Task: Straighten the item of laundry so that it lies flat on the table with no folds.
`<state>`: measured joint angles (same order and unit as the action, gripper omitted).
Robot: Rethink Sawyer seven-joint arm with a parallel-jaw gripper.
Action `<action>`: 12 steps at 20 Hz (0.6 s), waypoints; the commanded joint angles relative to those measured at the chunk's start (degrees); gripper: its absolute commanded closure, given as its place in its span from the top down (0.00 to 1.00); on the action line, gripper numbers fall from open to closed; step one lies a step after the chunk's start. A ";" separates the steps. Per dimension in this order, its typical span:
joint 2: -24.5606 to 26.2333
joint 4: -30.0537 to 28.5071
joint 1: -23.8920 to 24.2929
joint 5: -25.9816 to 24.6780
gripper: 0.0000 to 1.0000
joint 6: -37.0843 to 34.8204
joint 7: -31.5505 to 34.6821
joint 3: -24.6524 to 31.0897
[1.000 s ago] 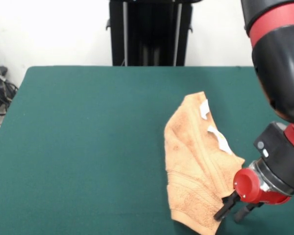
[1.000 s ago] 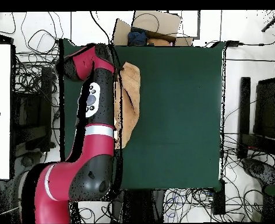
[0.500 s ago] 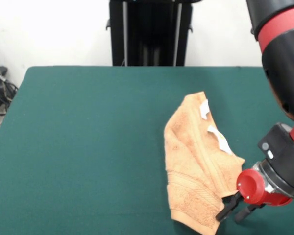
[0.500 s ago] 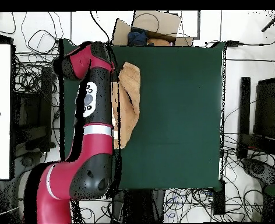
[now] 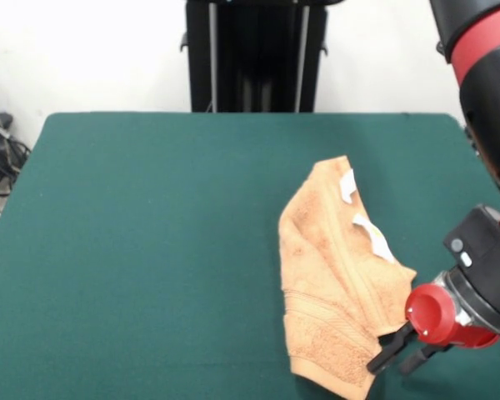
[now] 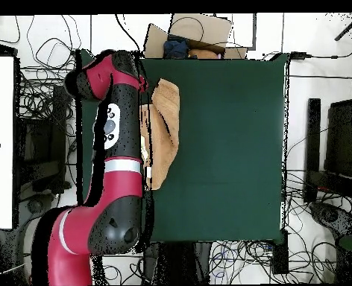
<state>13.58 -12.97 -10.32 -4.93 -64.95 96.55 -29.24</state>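
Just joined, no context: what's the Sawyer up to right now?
The arm is working on a peach towel that lies crumpled and folded over on itself on the green table, white tags facing up. The pincer sits low at the towel's near corner, its two dark fingers apart beside the cloth edge, gripping nothing. The towel is not yet flat; straightening is still to do.

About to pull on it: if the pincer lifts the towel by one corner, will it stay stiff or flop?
The towel will probably flop: it already lies in soft folds on the table. Its terry pile should grip the felt, so dragging may bunch it. It looks light, so the open pincer should lift it easily.
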 commanded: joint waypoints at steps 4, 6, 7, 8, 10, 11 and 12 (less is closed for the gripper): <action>0.99 -3.73 1.61 -1.34 1.00 -3.78 15.24 -1.17; 1.52 -3.71 1.63 -1.90 1.00 -3.16 15.53 -1.53; 1.66 -3.86 1.62 -2.15 1.00 -2.71 15.70 -1.61; 1.69 -4.01 1.63 -2.29 1.00 -2.44 15.66 -1.64; 1.72 -4.37 1.63 -2.56 1.00 -1.89 15.67 -1.69; 1.89 -4.32 1.72 -2.64 1.00 -1.74 15.70 -1.77; 1.99 -4.40 1.74 -2.69 1.00 -1.53 15.77 -1.80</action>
<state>14.51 -12.68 -10.24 -4.93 -65.07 96.55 -29.67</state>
